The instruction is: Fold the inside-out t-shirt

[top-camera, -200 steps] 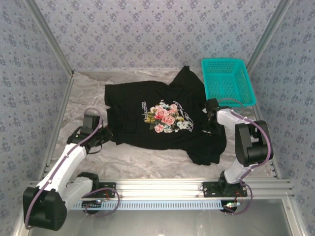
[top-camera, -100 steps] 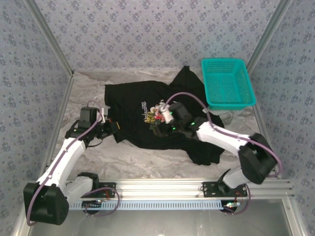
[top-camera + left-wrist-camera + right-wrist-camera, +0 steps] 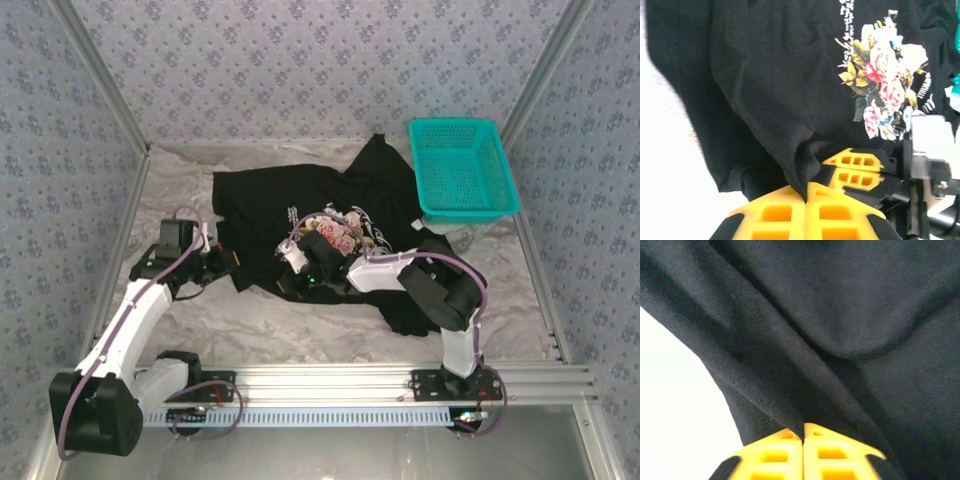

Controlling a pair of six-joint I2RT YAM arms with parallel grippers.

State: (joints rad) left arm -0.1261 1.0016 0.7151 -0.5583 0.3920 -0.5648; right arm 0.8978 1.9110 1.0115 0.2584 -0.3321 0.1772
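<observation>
As things stand: black t-shirt rumpled, no fold made
Left end effector: closed, pinching its hem
Right end effector: closed, pinching a cloth ridge

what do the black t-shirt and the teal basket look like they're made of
t-shirt: soft matte cloth, probably knit; it creases, and the wrist views show fine texture and a stitched hem. basket: likely rigid moulded plastic, faint sheen, regular mesh holes.

Illegible white lettering on t-shirt
</observation>
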